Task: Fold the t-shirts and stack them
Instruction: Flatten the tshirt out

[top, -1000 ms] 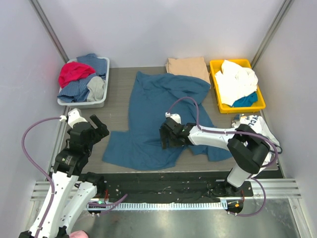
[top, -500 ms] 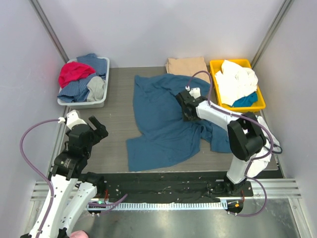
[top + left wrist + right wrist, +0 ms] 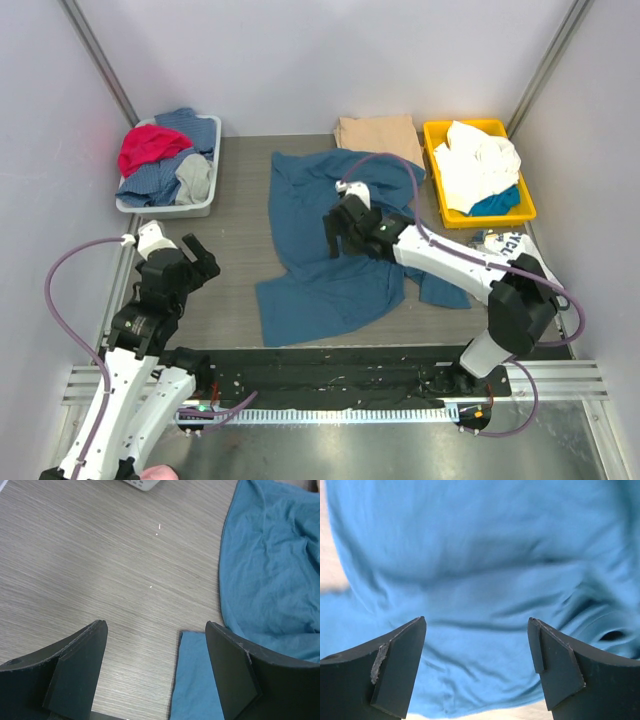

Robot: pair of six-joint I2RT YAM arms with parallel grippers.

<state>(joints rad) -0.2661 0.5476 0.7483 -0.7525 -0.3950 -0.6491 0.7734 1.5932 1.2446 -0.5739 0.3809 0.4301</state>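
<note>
A large teal-blue t-shirt (image 3: 330,250) lies rumpled and partly doubled over in the middle of the table. A tan t-shirt (image 3: 377,132) rests folded at the back, touching the blue one's far edge. My right gripper (image 3: 334,236) hovers open over the blue shirt's middle; the right wrist view shows only blue cloth (image 3: 480,555) below its spread jaws (image 3: 477,665), nothing between them. My left gripper (image 3: 203,258) stands open over bare table to the left of the shirt. In the left wrist view the shirt's edge (image 3: 270,570) lies at the right, by the right finger (image 3: 235,670).
A grey bin (image 3: 168,208) holding red, blue and grey clothes stands at the back left. A yellow bin (image 3: 432,135) with white and blue cloth stands at the back right. A white printed cloth (image 3: 510,245) lies by the right wall.
The right arm swept from the shirt's near part toward the back, then left to its middle. The shirt's near-left portion shifted right and bunched. The left arm barely moved.
</note>
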